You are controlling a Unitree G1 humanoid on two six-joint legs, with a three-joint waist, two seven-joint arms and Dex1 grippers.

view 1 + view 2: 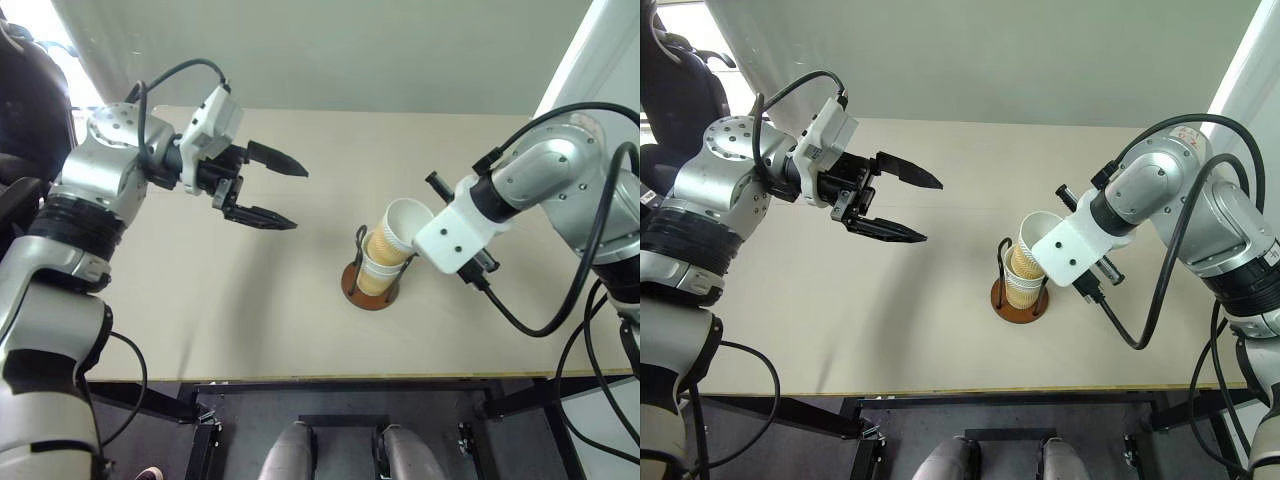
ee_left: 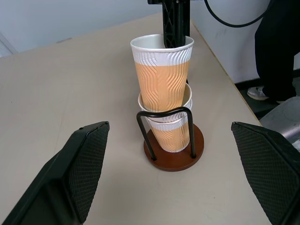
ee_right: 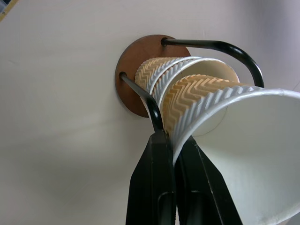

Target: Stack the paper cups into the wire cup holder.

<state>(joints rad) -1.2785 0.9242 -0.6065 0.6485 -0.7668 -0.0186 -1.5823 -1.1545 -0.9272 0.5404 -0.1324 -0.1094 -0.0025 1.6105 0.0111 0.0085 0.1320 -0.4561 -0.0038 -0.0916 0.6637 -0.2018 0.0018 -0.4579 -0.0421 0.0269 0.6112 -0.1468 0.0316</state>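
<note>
Right end effector (image 3: 174, 154) is pinching the top paper cup's (image 2: 162, 70) rim, seating it into two nested cups in the wire cup holder (image 2: 174, 157), at 4 o'clock on the desk (image 1: 200, 290). Left end effector (image 1: 262, 188) is hanging open at 9 o'clock. Next, probably: press down, release.

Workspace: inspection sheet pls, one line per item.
Surface: beige table, bare apart from the holder.
Job's things: wire cup holder upright on the table; paper cups stacked inside, top cup not fully seated and leaning.
Clutter: nothing seen.
Grippers: right gripper shut on the top cup's rim; left gripper open, holding nothing, off to the side of the holder.
Cables: black cables loop from the right arm, off the table.
Surroundings: pale wall behind the table; a person's legs and shoe beside it.
</note>
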